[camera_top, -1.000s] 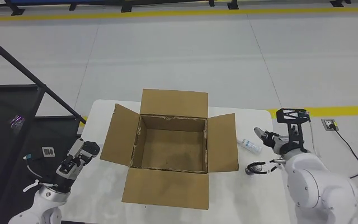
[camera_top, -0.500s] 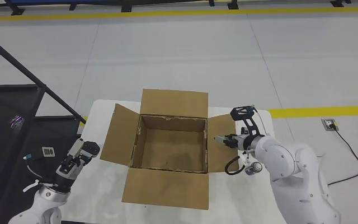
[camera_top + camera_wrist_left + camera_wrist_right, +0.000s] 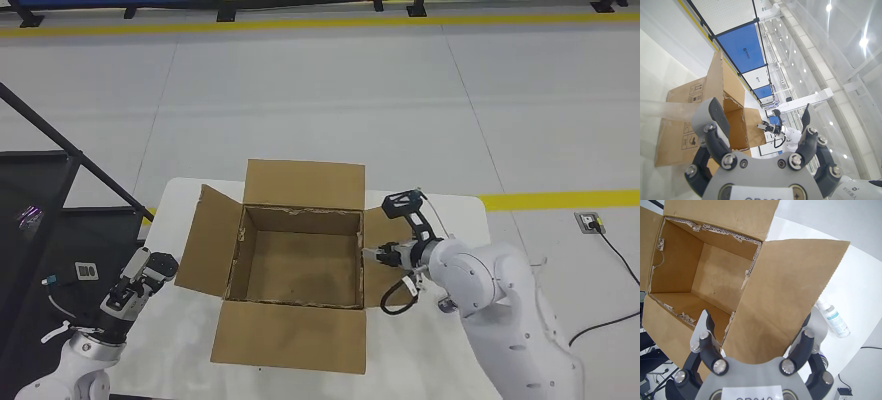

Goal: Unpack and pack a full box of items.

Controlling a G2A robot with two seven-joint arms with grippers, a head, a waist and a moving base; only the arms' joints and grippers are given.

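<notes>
On the white table point(image 3: 185, 320), the cardboard box point(image 3: 305, 182) sits at the centre, all four flaps folded out and its floor bare. With nothing inside it should be light. The corrugated walls are stiff, but the flaps hinge freely and their inner edges are torn and ragged. I judge that a sideways push would slide the box over the smooth top, so it wants steadying from the opposite side. The soundest hold is on a wall rim or across a flap near its fold, not on the frayed paper.

At 3 o'clock of the box the right gripper point(image 3: 377, 254) hangs over the right flap point(image 3: 783, 285). Its jaws are spread wide and straddle the flap, clamping nothing. At 9 o'clock, near the table edge and well apart from the box, the left gripper point(image 3: 155, 268) has its jaws wide apart too, with nothing between them.

Beyond the right flap, farther toward 3 o'clock, a clear plastic spray bottle point(image 3: 836, 321) lies on its side. It is smooth and round, so it is likely to roll. A pinch across the middle of its body looks safest. Just beside it is what may be a small can point(image 3: 823, 358), mostly hidden.
</notes>
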